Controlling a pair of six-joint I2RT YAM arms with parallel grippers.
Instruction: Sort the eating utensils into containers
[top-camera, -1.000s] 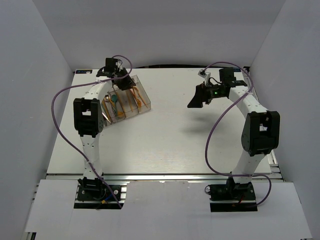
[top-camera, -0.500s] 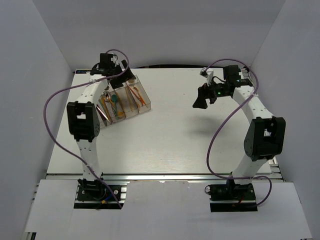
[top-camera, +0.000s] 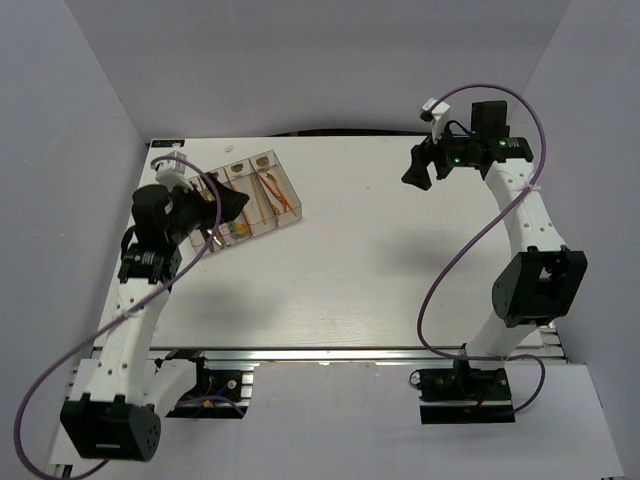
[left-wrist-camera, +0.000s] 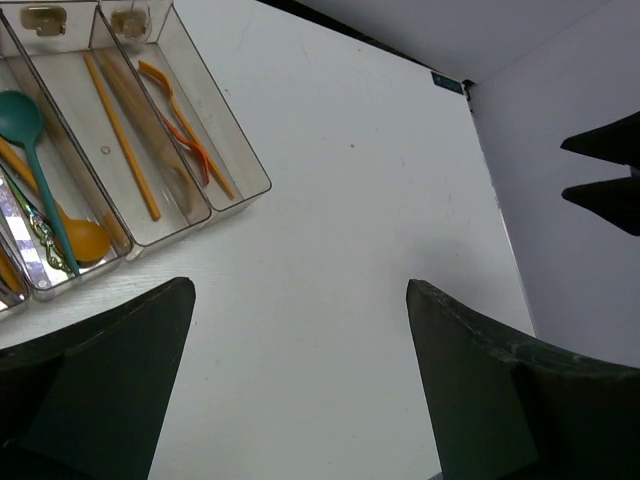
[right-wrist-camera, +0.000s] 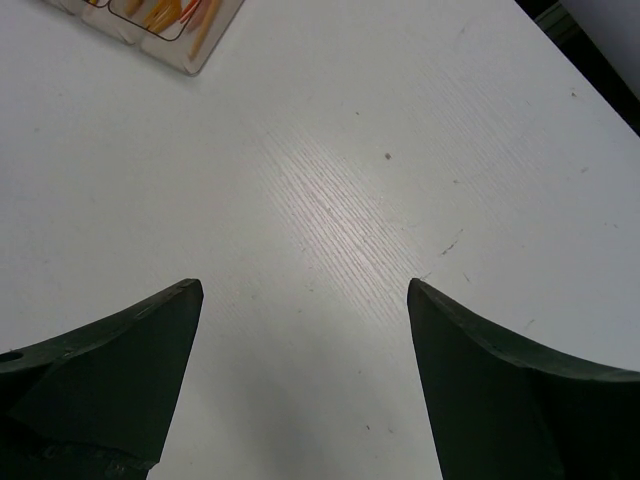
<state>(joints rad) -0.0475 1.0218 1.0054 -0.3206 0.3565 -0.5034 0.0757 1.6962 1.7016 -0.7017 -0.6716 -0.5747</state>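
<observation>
Left wrist view: the left gripper (left-wrist-camera: 300, 300) hangs with its dark wedge-shaped fingers spread and nothing between them, near the containers (left-wrist-camera: 225, 105) at the table's far left. These are clear, hard-plastic bins holding a glossy teal spoon (left-wrist-camera: 20, 112), slim wooden sticks (left-wrist-camera: 122, 140) and a curvy orange fork (left-wrist-camera: 188, 140). The right gripper (right-wrist-camera: 300, 290) is likewise parted and empty over the matte white table (right-wrist-camera: 350, 230), well apart from them. No loose utensil shows, so sorting looks done — next, I judge, both arms simply go home.
</observation>
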